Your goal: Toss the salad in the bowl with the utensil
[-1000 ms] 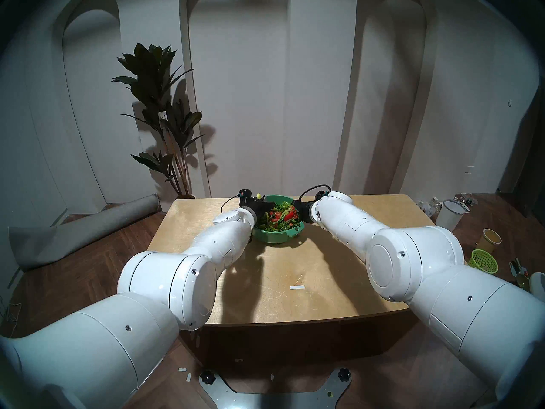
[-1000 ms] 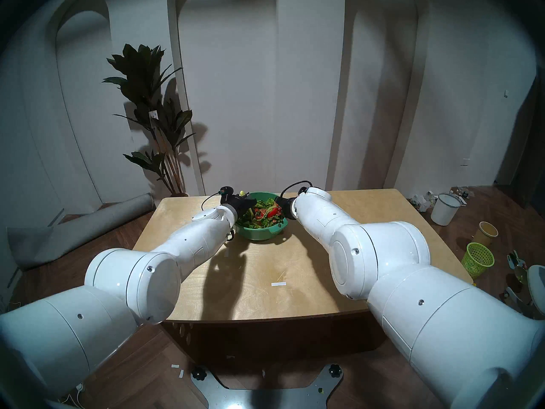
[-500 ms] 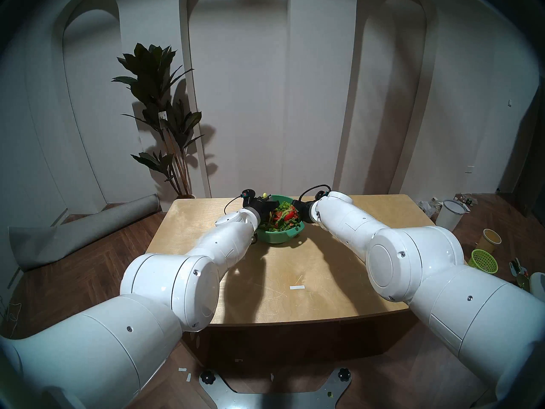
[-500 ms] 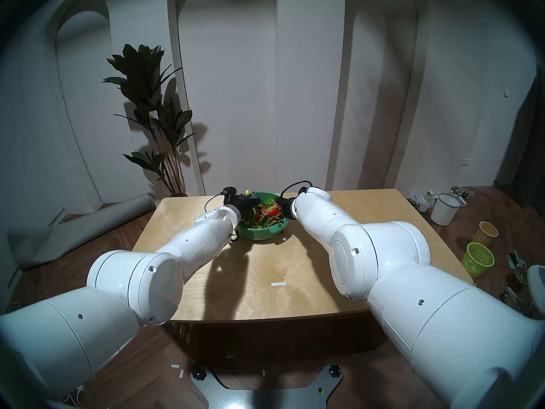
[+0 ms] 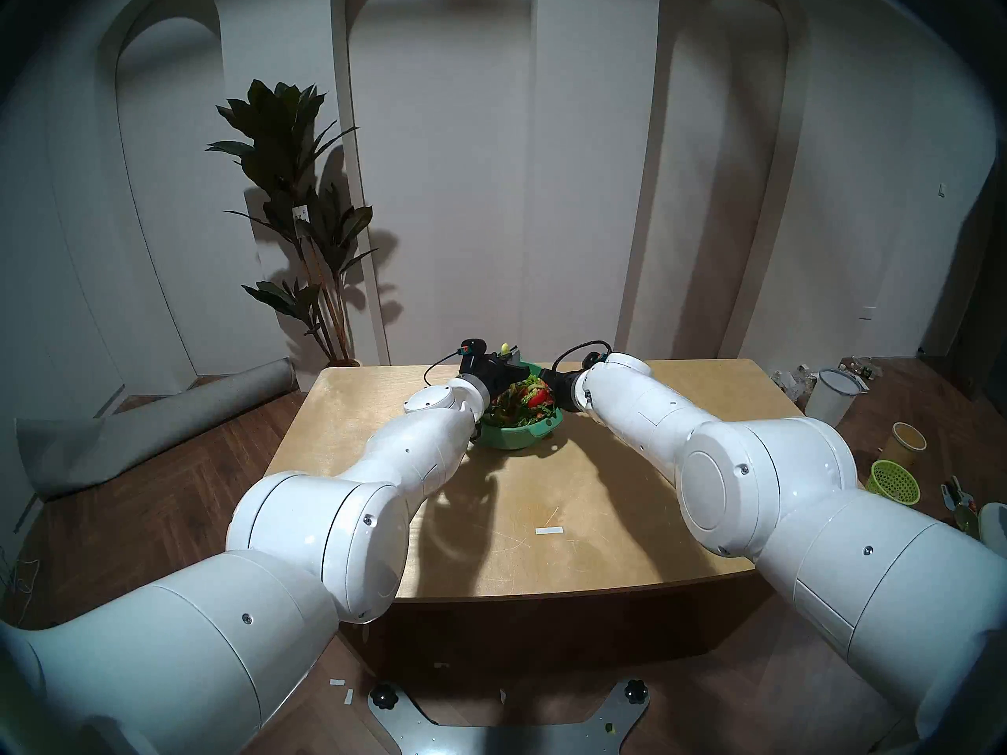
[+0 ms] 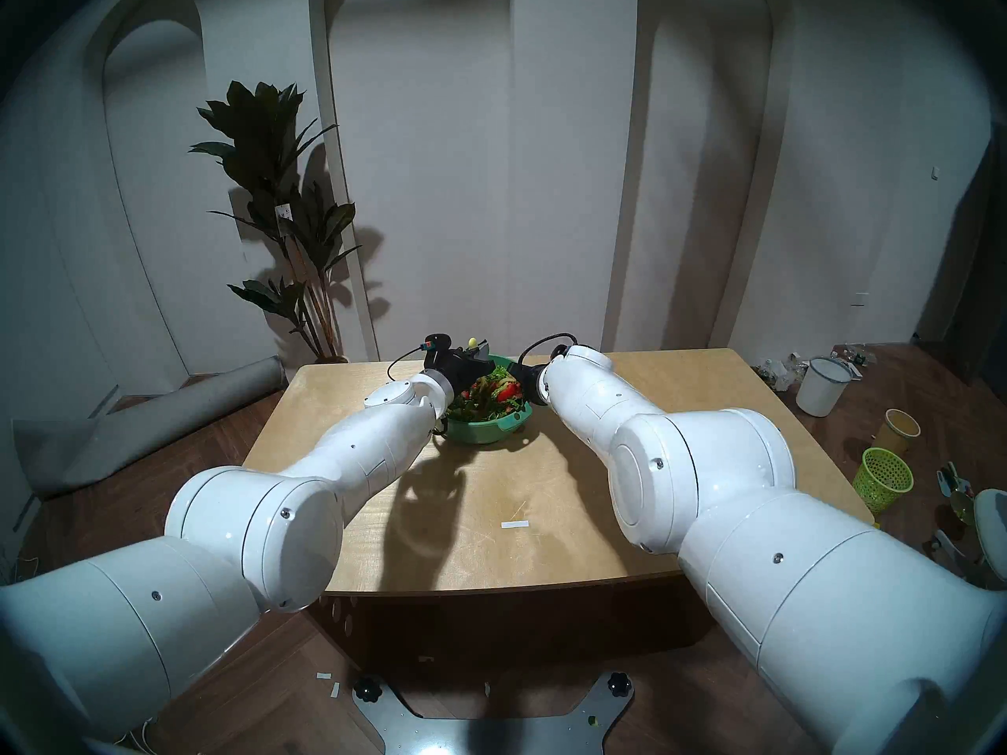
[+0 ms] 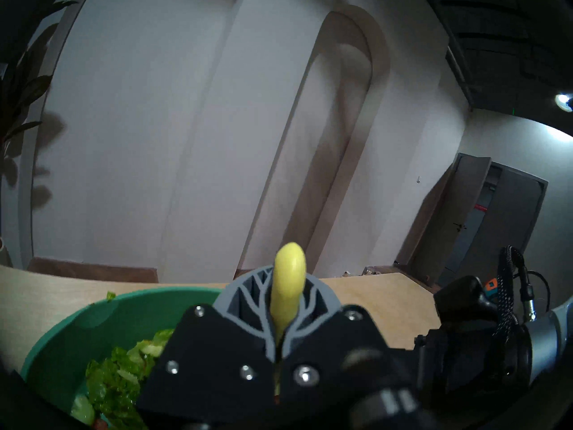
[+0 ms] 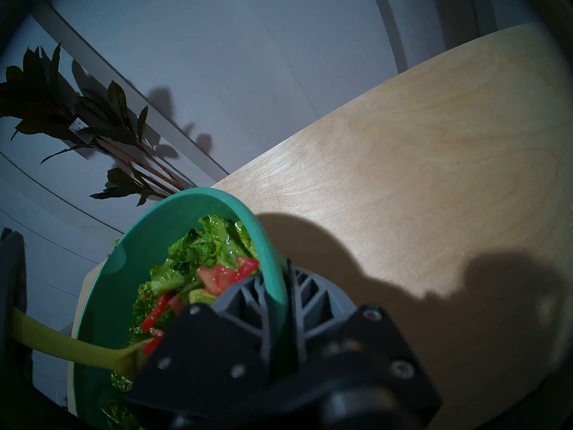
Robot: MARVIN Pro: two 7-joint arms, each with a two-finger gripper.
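Bowl point(image 5: 509, 438) on the table point(image 5: 572, 498), far of centre; right gripper point(image 8: 280, 299) clamped on its right rim, one finger inside the wall and one outside, a firm hold for a light plastic bowl likely to skid. Left gripper point(image 7: 286, 314) above the bowl's left side, closed tight on the spoon point(image 7: 286, 288), handle tip poking up past the fingers and blade end down in the salad point(image 8: 201, 265). Spoon looks thin and probably flexy, leaves wet, limp and light, so a hold close to the blade seems best, with shallow lifts to keep bits inside the rim.
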